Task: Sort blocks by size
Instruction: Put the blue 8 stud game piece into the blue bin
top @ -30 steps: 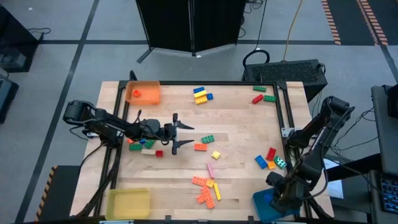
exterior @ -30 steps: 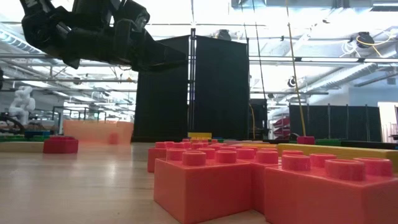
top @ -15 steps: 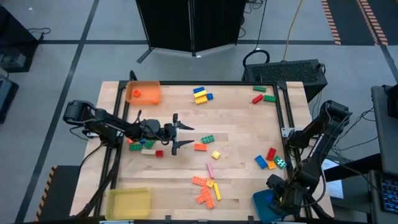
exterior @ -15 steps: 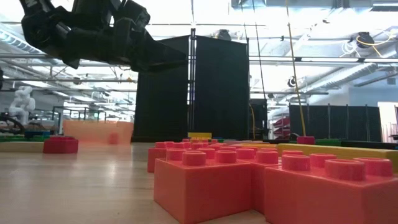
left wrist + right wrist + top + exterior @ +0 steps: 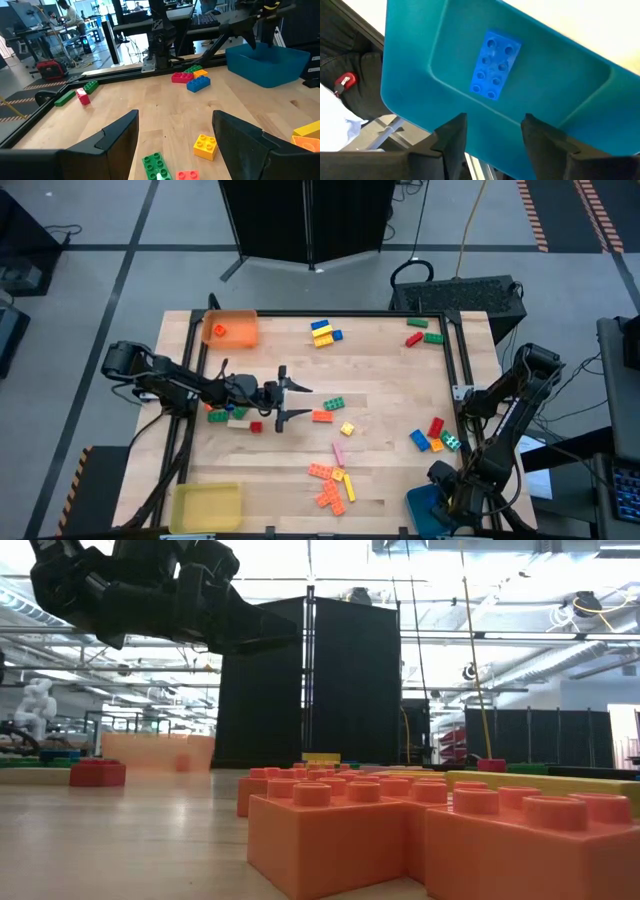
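A blue block (image 5: 495, 65) lies flat, studs up, on the floor of the blue tray (image 5: 415, 60) at the table's near right corner (image 5: 425, 510). My right gripper (image 5: 492, 137) hangs open above it, pointing steeply down and touching nothing. My left gripper (image 5: 284, 402) hovers open and level over the table's middle left. A green block (image 5: 155, 165), a yellow block (image 5: 206, 146) and a red-orange block (image 5: 322, 416) lie on the wood just beyond its fingers.
An orange tray (image 5: 232, 328) holding one orange block stands at the far left, a yellow tray (image 5: 205, 505) at the near left. Loose blocks lie at the far middle (image 5: 322, 332), far right (image 5: 424, 335), right (image 5: 432, 435), near middle (image 5: 332, 485) and under the left arm (image 5: 230, 415).
My right arm has sunk a little over the blue tray. My left arm has kept still.
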Available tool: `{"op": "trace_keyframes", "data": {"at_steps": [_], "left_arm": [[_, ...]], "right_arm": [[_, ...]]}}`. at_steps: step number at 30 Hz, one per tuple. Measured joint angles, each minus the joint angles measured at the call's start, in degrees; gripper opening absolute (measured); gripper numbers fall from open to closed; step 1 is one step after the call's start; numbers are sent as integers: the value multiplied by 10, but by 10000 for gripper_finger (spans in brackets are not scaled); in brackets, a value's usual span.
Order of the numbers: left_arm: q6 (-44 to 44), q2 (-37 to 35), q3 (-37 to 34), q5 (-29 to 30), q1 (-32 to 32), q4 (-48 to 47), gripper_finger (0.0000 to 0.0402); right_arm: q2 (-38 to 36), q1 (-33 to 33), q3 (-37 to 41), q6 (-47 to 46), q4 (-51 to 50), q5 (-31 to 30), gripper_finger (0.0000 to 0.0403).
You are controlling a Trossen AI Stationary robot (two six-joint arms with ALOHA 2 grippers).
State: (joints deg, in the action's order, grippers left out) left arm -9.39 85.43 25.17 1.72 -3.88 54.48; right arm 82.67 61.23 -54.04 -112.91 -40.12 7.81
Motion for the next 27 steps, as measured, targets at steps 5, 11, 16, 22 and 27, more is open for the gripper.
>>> {"op": "trace_keyframes", "data": {"at_steps": [5,11,16,22,27], "left_arm": [[0,0,0,0,0,0,254],[-15,0,0,3,1,2,254],[-19,0,0,5,3,5,254],[-19,0,0,7,16,5,254],[-19,0,0,7,25,5,254]], "right_arm": [[-1,0,0,4,0,9,184],[-29,0,0,4,2,10,184],[-67,-2,0,33,-25,-64,179],[-93,-14,0,30,-151,-112,173],[-93,-33,0,26,-245,-158,173]]}}
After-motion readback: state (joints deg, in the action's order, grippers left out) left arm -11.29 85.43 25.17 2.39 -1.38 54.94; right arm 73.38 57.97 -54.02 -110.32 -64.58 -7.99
